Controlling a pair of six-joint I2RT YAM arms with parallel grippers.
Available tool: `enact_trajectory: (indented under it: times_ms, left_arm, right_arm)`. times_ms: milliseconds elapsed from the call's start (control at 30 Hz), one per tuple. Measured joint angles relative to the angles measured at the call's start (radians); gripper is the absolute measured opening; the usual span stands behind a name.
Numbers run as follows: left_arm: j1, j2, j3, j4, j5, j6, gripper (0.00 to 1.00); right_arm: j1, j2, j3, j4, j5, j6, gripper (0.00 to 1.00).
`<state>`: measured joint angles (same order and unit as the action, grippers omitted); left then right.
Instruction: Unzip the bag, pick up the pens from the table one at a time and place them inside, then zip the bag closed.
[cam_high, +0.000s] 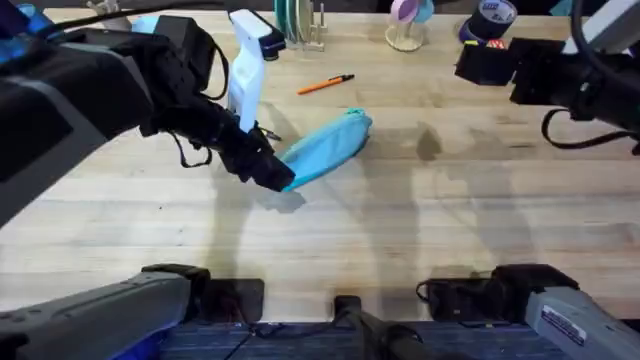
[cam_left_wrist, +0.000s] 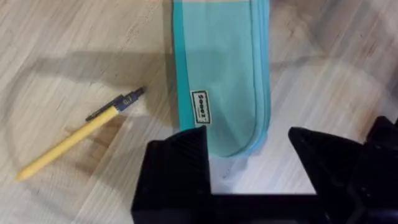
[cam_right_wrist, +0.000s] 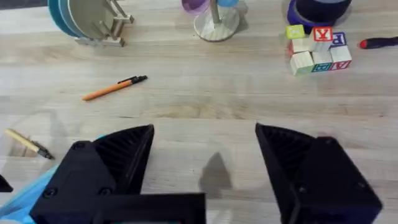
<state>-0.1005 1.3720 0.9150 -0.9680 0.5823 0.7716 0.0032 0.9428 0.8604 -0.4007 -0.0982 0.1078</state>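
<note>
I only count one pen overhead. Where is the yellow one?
The yellow pen lies on the table just beside the turquoise pouch, apart from it, close to the open left gripper at the pouch's near end.

Left wrist view: bag (cam_left_wrist: 221, 74) lay flat on table (cam_left_wrist: 56, 43), its rounded end between the spread fingers (cam_left_wrist: 177, 165) of the left gripper (cam_left_wrist: 249, 162), w/ a small white label near that end. Yellow pen (cam_left_wrist: 78, 134) lay just beside the bag, angled, black tip toward it, not touching.
</note>
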Motion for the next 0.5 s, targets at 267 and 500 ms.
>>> enact_trajectory:
  times_ms: [267, 500]
  left_arm:
    - [0.0, 0.0, 0.0, 0.027, -0.016, 0.0, 0.241]
    - [0.0, 0.012, 0.0, 0.044, -0.025, 0.006, 0.045]
  right_arm:
    - [0.0, 0.0, 0.0, 0.0, 0.0, 0.0, 0.996]
    - [0.0, 0.0, 0.0, 0.005, -0.012, 0.001, 0.996]
